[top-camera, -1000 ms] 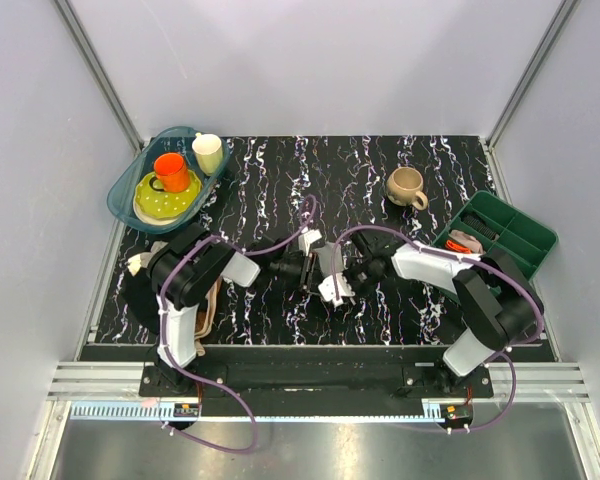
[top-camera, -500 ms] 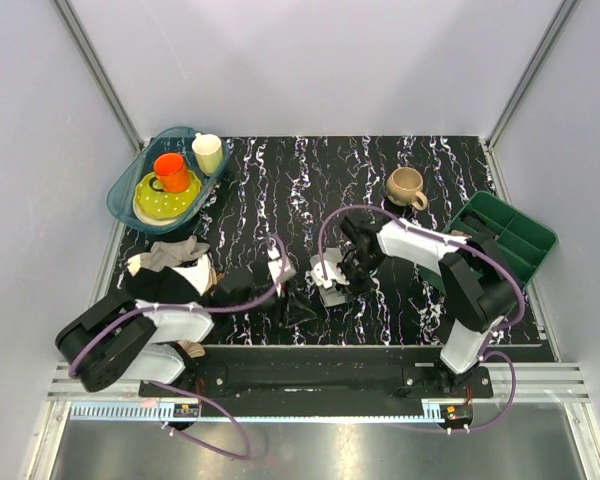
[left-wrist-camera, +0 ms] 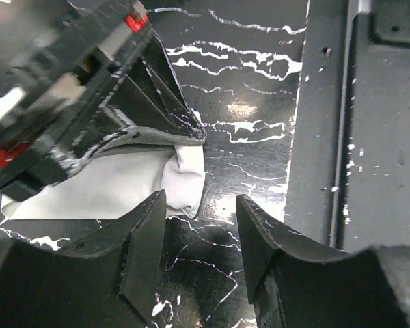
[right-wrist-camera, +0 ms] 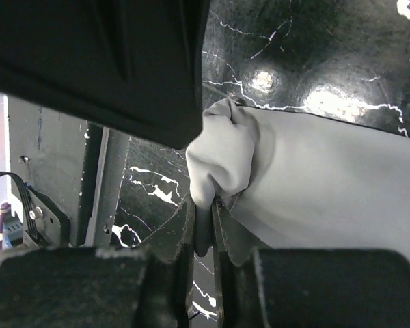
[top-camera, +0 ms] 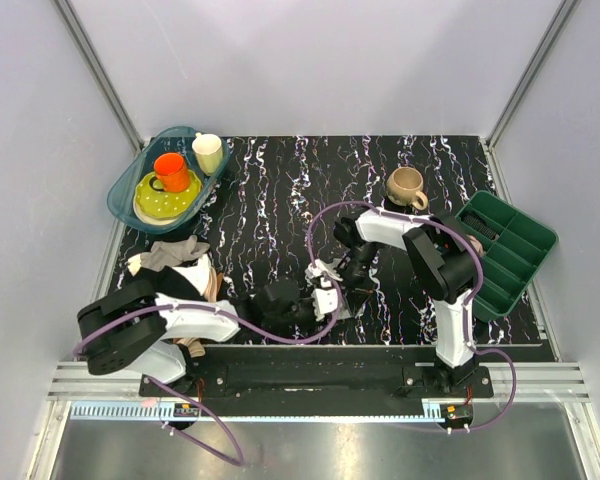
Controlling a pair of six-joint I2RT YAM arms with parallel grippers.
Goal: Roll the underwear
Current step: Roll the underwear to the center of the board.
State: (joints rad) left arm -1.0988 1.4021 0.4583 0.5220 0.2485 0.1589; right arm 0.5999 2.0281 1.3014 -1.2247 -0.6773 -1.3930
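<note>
The underwear (right-wrist-camera: 314,178) is a light grey cloth lying flat on the black marbled table, with one edge bunched up. My right gripper (right-wrist-camera: 203,212) is shut on that bunched edge and pinches a fold between its fingertips. In the left wrist view the underwear (left-wrist-camera: 102,188) lies just beyond my left gripper (left-wrist-camera: 201,229), which is open and empty and hovers low over the table beside the cloth's corner. In the top view both grippers meet near the table's front centre, left gripper (top-camera: 302,300) and right gripper (top-camera: 330,290), and they hide most of the cloth.
A teal tray (top-camera: 120,198) with an orange mug, a yellow plate and a cream cup stands back left. A beige mug (top-camera: 407,186) stands at back right, a green compartment tray (top-camera: 510,245) far right. A pile of cloths (top-camera: 170,255) lies at left. The black front rail (left-wrist-camera: 369,137) is close.
My left arm has swung round and now reaches low from the left toward the front centre. My right gripper has shifted slightly toward the front, still on the cloth.
</note>
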